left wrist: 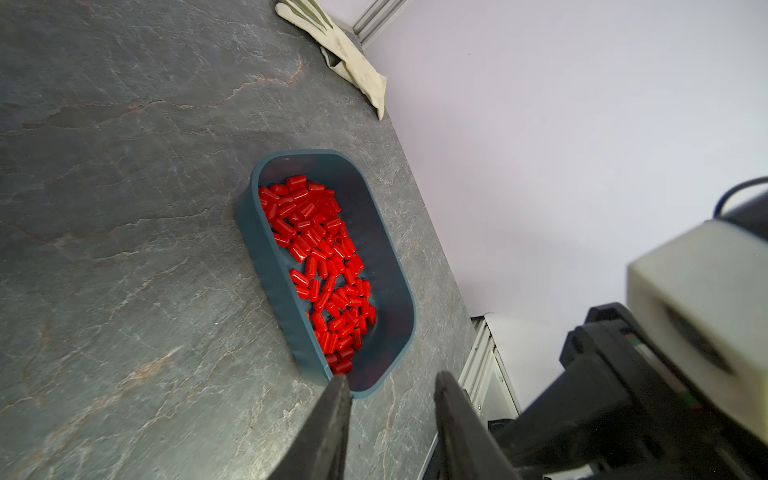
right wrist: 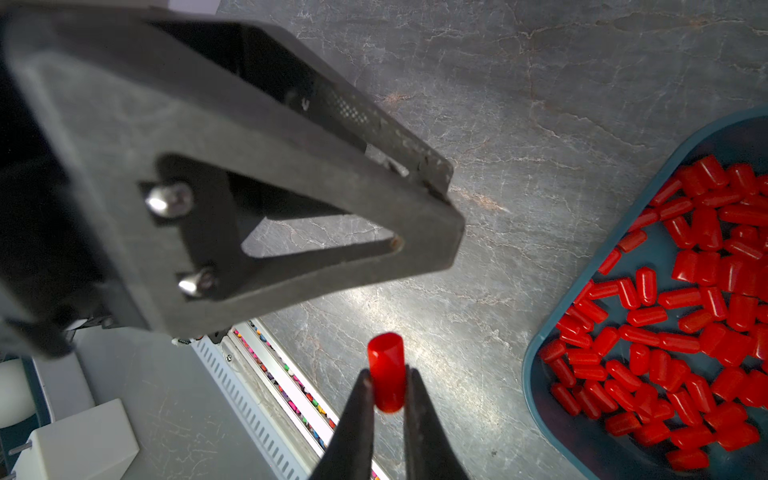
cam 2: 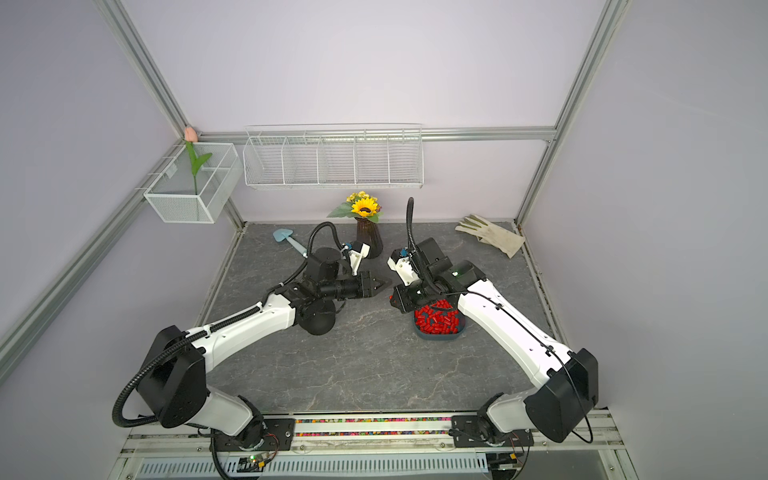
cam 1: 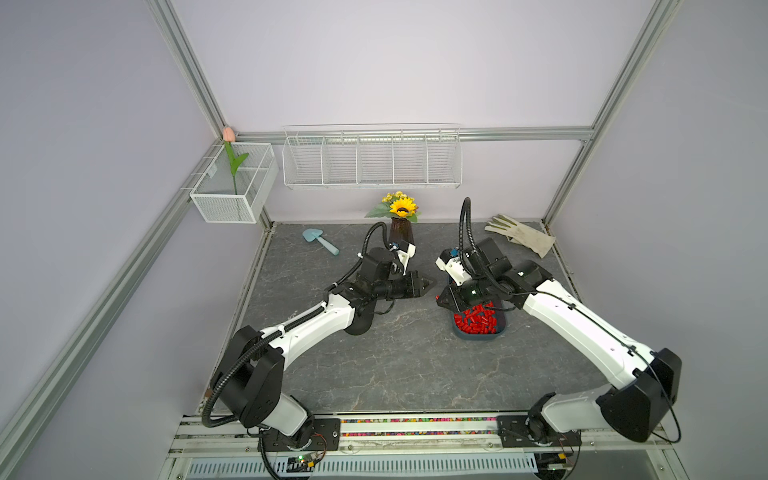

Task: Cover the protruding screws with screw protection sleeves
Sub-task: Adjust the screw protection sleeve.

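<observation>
My right gripper is shut on one red screw protection sleeve, held upright well above the table, left of the dark blue tray. In both top views that gripper hangs by the tray's far left corner. Several more sleeves lie loose in the tray. My left gripper points at the right one from close by, open with nothing between its fingers. A black rounded dome shows under my left arm. The protruding screws are hidden.
A vase of sunflowers stands at the back behind the left wrist. A blue trowel lies back left and a pale glove back right. Wire baskets hang on the walls.
</observation>
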Controlling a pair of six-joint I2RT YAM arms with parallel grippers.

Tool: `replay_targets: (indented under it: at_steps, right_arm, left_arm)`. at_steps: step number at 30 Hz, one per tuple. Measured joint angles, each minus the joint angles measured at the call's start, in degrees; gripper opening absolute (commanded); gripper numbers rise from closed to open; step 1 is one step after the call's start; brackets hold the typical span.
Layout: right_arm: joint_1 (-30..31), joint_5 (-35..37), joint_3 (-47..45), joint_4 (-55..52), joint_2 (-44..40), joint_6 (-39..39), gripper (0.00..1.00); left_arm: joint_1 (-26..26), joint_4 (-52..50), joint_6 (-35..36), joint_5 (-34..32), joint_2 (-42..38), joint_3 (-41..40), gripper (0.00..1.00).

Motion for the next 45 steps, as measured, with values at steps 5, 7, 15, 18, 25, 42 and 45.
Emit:
replay_targets:
  at_steps: [5, 7, 15, 18, 25, 42, 45]
  right_arm:
    - [0.0, 0.1, 0.4, 0.0, 0.1, -0.3, 0.17]
    - [0.0, 0.2, 0.5, 0.0, 0.2, -0.3, 0.17]
    - [0.0, 0.9, 1.2, 0.2, 0.3, -0.3, 0.17]
    - [0.0, 0.9, 1.3, 0.2, 0.3, -0.3, 0.17]
    - [0.0, 1.1, 1.3, 0.2, 0.4, -0.3, 0.17]
    - [-0.2, 1.1, 1.4, 0.2, 0.4, -0.3, 0.15]
    - [-0.3, 1.1, 1.4, 0.0, 0.4, -0.3, 0.13]
  left_arm:
    - [-0.7, 0.1, -0.2, 0.0, -1.1, -0.3, 0.37]
    - [-1.0, 0.1, -0.2, 0.0, -1.5, -0.6, 0.37]
    - [-1.7, 0.0, -0.4, -0.1, -2.2, -1.9, 0.37]
    - [-1.7, 0.1, -0.5, -0.3, -2.3, -2.4, 0.36]
    - [-1.7, 0.1, -0.6, -0.5, -2.8, -2.6, 0.36]
    - [-2.0, 0.5, -1.0, -1.1, -2.9, -3.2, 0.35]
    - [-2.1, 0.8, -1.0, -1.3, -2.9, -3.3, 0.35]
